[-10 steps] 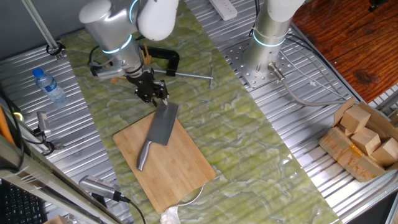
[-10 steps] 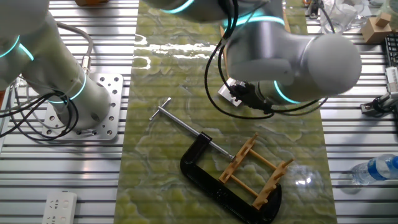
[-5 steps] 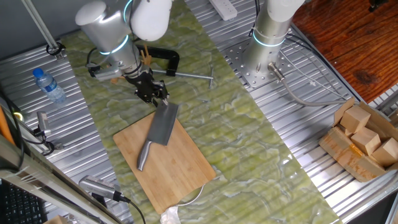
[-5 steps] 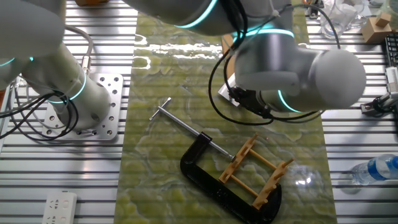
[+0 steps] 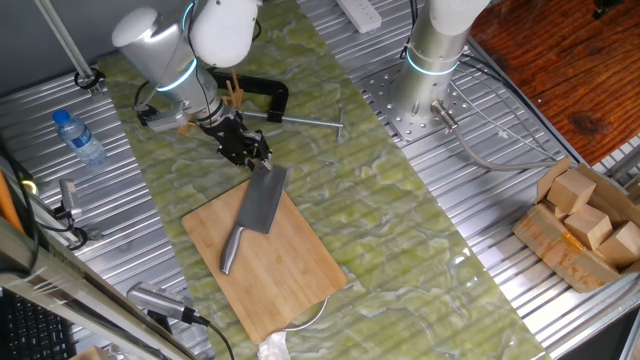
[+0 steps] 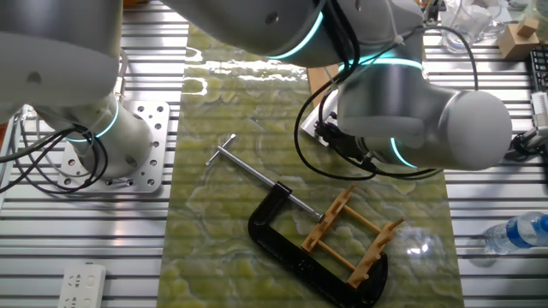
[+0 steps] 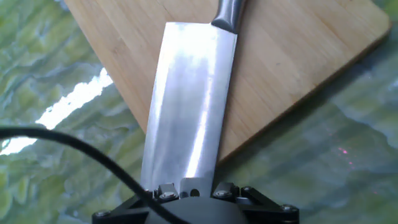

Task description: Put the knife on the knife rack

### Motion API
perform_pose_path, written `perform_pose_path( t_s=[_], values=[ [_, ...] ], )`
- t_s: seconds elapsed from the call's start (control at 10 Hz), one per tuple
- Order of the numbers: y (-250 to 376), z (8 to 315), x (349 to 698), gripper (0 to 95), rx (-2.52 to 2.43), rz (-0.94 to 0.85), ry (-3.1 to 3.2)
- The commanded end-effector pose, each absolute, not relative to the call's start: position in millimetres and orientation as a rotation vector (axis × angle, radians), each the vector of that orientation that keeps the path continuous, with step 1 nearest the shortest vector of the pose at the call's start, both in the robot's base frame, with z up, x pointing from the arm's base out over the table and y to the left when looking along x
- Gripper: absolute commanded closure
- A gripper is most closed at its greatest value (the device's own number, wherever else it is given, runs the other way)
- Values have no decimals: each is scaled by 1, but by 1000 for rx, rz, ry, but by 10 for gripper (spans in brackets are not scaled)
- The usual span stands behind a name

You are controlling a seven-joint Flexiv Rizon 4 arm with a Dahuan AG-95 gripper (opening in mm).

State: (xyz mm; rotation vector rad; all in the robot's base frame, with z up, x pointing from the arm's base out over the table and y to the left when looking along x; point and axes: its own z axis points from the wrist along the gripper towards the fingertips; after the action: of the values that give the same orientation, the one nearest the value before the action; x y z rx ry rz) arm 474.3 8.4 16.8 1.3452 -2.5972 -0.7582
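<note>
The knife (image 5: 258,205) lies flat on the bamboo cutting board (image 5: 290,270), handle toward the near edge and the blade's end overhanging the board's far corner. In the hand view its broad steel blade (image 7: 189,99) runs straight out from my gripper (image 7: 193,190). My gripper (image 5: 250,155) sits low at that blade end, partly open. The fingertips are visible. The knife rack (image 6: 351,235), light wooden pegs on a frame, stands inside the black C-clamp (image 6: 291,248). In the first fixed view only a few rack pegs (image 5: 232,88) show behind my arm.
The black C-clamp (image 5: 265,95) with its steel bar lies just behind my gripper. A water bottle (image 5: 78,135) stands at the left. A second arm's base (image 5: 430,60) is at the back right. A box of wooden blocks (image 5: 585,225) sits far right.
My arm's upper links have swung leftward while the gripper stayed at the blade's end. The knife has not moved on the board.
</note>
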Motion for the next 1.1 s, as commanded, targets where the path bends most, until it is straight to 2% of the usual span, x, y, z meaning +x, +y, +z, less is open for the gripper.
perform_pose_path(
  t_s=[0.1, 0.7, 0.8, 1.1],
  values=[
    [8, 17, 473, 570, 1338, -766, -2596],
    [8, 17, 471, 570, 1279, -790, -2597],
    [8, 16, 471, 760, 1269, -792, -2601],
    [8, 16, 471, 760, 1250, -797, -2609]
  ],
)
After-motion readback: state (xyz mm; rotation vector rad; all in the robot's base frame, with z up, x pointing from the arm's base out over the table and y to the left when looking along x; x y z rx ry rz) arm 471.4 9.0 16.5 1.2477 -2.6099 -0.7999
